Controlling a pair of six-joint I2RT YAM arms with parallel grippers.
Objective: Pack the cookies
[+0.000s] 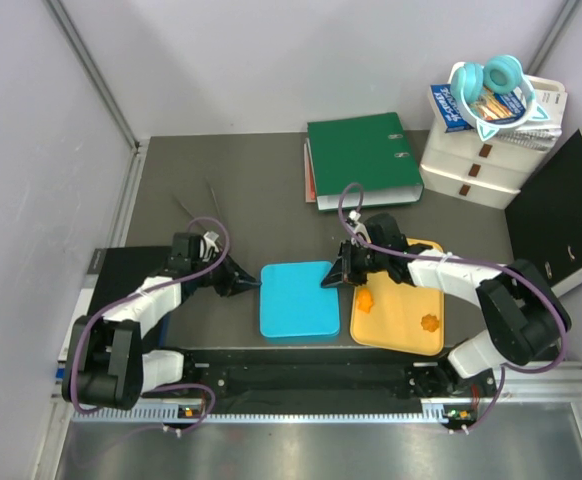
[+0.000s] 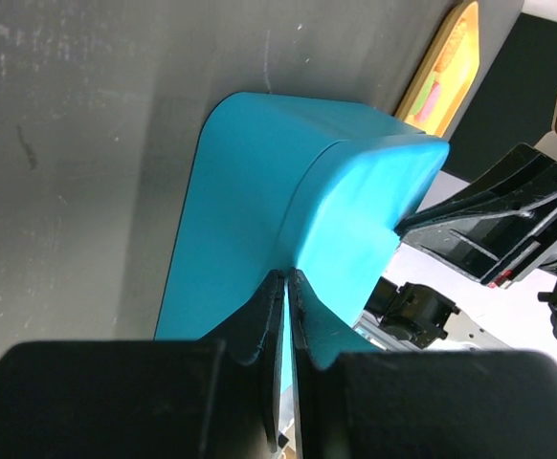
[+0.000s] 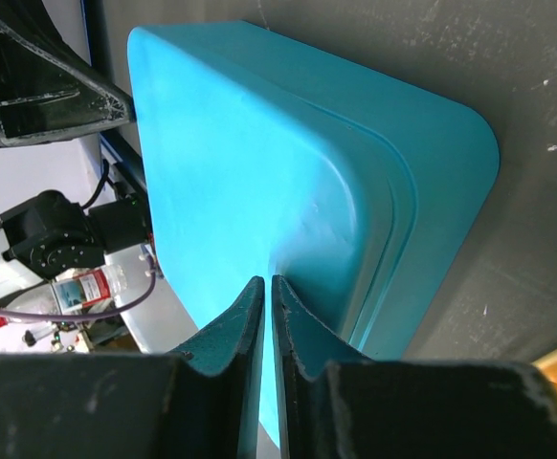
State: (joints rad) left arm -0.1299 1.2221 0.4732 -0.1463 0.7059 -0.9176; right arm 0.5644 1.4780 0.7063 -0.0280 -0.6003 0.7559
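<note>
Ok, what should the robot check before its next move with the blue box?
1. Left gripper tip against the blue box's left edge: ok, fingers together.
2. Right gripper tip against its right edge: ok, fingers together.
3. Box covered on top: ok. Whether it is pressed fully shut: cannot tell.
4. All cookies packed: not ok. Two orange cookies lie on the yellow tray.
5. Cookies inside the box: cannot tell, since nothing inside shows.
</note>
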